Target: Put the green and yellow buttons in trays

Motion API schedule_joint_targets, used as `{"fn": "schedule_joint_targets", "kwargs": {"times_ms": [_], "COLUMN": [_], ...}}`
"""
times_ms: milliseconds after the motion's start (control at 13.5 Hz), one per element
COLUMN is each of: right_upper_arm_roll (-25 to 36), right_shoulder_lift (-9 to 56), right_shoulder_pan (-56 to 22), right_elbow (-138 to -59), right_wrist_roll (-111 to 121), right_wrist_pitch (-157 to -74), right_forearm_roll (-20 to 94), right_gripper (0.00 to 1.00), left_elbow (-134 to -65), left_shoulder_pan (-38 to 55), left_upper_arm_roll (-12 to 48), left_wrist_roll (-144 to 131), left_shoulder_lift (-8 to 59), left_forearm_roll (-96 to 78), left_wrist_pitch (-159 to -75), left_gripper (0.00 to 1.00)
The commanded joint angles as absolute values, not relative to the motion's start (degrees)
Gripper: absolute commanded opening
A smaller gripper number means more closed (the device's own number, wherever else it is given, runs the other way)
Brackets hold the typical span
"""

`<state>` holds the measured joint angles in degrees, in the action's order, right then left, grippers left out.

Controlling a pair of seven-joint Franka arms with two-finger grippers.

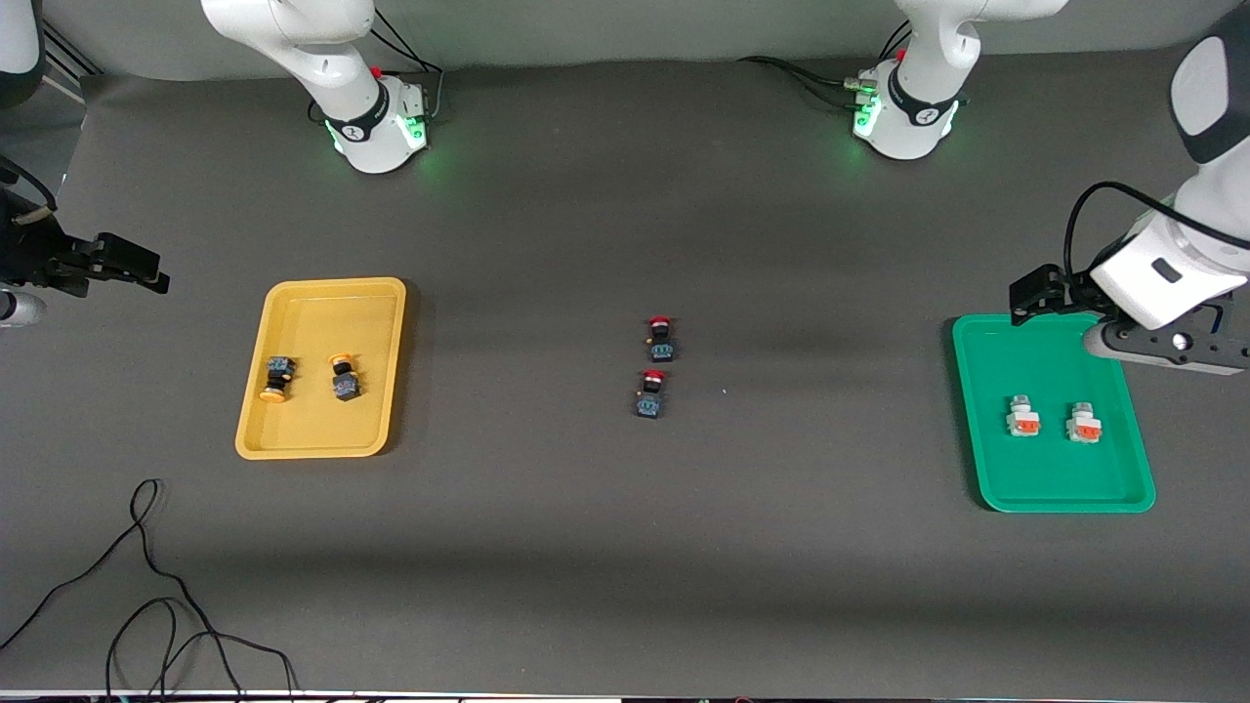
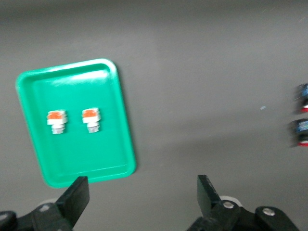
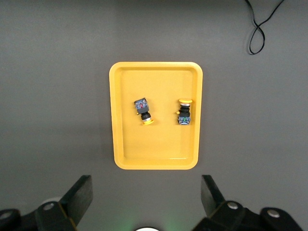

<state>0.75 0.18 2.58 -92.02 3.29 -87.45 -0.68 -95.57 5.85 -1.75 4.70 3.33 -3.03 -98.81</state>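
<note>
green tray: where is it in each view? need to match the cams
Front view: green tray at the left arm's end of the table, two white-bodied buttons in it, the open left pincer over its rim.
Left wrist view: the tray fills the middle, above the pincer's fingers.
Right wrist view: not in it; only the yellow tray shows.
Shared landmark, front and left wrist: the red-capped buttons.

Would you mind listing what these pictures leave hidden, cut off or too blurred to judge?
- Red-capped buttons: left wrist view, cut by the picture's edge and blurred.
- Left gripper: front view, its fingertips merge into one dark shape over the green tray's rim.
- Right gripper: front view, the arm is cut off by the edge.
- Markings on the yellow buttons: too small in every view.
</note>
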Motion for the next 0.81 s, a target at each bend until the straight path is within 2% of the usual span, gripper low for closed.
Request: {"fn": "schedule_joint_targets", "kwargs": {"times_ms": [0,222,741], "right_upper_arm_roll": [0.5,0.5,0.5], "right_shoulder_lift": [0.7,0.7,0.6], "right_shoulder_pan": [2.5,2.6,2.6], "right_elbow": [-90.6,-90.7,-90.6], "right_wrist_roll": [2.3,2.4,2.7], "right_wrist_pitch": [-86.8,-86.8,-86.7], "right_forearm_roll": [-1.2,-1.2,-1.2], "right_gripper": [1.0,1.0,1.0], "left_elbow": [-94.2,-87.7,-87.8], "left_shoulder_pan": [5.7,5.8,5.4], "left_upper_arm_roll": [-1.8,-1.8,-2.0], "left_wrist_roll": [4.4,4.6,5.1], "left_shoulder_lift": [3.2,7.2,7.9], "left_forearm_roll": [-4.2,-2.3,-2.1], "left_wrist_pitch": [-97.7,-91.8,-89.3], "left_gripper": [0.99,1.0,1.0]}}
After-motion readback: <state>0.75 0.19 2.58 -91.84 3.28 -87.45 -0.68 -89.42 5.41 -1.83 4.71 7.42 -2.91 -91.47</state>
